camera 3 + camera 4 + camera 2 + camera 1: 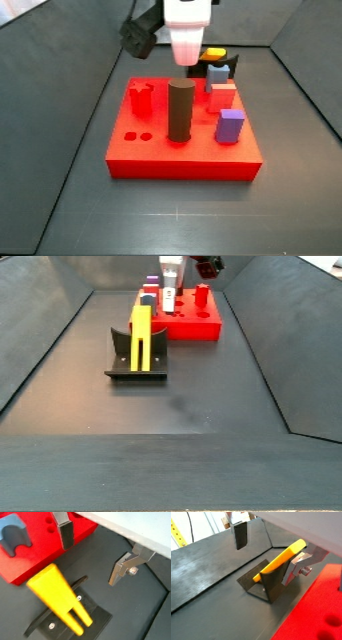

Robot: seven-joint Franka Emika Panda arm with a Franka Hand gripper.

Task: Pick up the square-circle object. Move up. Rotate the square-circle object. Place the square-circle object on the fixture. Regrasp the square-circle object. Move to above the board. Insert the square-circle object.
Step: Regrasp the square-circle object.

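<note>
The square-circle object is a yellow bar that leans tilted on the fixture, a dark bracket on a base plate. In both wrist views the bar rests on the bracket, its low end on the base. My gripper hangs above it, open, with one dark-padded finger and one silver finger wide apart and nothing held between them. The red board lies beside the fixture; in a side view my gripper hangs over the board's far edge.
On the board stand a tall dark cylinder, a purple block and red pegs. A grey-blue piece sits in the board's top. Dark sloping walls enclose the floor on all sides.
</note>
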